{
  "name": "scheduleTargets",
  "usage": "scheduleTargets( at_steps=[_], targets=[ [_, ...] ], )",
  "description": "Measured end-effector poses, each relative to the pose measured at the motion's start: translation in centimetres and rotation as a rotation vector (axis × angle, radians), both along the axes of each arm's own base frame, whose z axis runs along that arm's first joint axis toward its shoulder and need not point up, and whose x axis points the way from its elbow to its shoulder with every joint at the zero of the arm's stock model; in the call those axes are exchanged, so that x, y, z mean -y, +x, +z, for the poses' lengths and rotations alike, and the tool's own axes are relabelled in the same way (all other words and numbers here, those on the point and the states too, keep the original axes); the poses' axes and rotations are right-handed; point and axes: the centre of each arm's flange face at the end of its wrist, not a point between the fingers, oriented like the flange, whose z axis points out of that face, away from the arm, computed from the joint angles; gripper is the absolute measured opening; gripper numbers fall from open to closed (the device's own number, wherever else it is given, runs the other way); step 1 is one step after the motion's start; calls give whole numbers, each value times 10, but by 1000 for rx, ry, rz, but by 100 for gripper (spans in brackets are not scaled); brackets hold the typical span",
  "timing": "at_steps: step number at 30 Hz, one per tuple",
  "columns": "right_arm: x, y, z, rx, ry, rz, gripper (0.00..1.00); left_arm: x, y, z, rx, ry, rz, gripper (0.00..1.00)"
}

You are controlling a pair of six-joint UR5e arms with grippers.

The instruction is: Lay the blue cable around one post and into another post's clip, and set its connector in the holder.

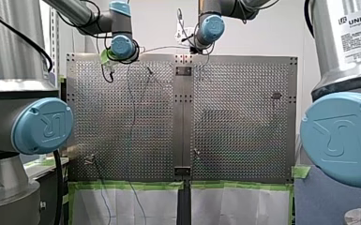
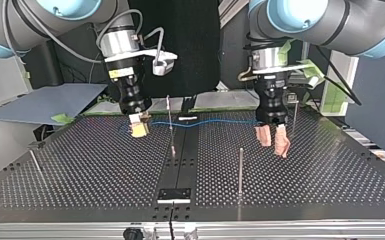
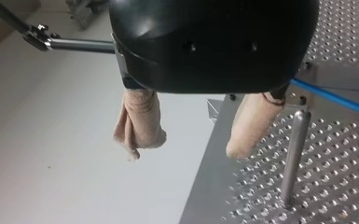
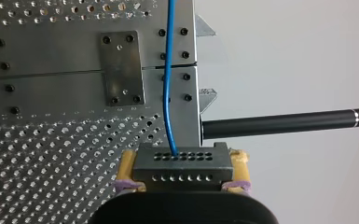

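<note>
In the top view my right gripper [image 2: 139,129] hangs at the left, just above the perforated table, with its yellow pads shut on the dark connector [image 2: 140,131]. The blue cable [image 2: 215,121] runs from it across the far part of the table to below my left gripper [image 2: 273,140]. That gripper stands open over the table at the right, its beige fingers empty. In the right wrist view the connector [image 4: 182,159] sits between the yellow pads [image 4: 129,164], and the cable [image 4: 169,84] leads straight ahead. In the left wrist view the cable [image 3: 335,99] passes beside the spread fingers [image 3: 140,123].
A thin clip post [image 2: 170,125] stands at the table's middle, close to the cable. Plain posts stand nearer the camera [image 2: 240,170], beside my left gripper [image 2: 295,116] and at the left [image 2: 35,162]. A small dark plate [image 2: 174,194] lies on the centre strip.
</note>
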Motion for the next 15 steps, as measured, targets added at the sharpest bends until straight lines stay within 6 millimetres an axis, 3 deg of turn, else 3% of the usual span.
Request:
scheduleTargets(
  at_steps=[7,15],
  targets=[
    [15,7,7,-5,-2,4,2,0,22,-2,-50,16,1,100],
    [29,18,19,2,-22,8,2,-7,40,14,-79,18,6,100]
  ],
)
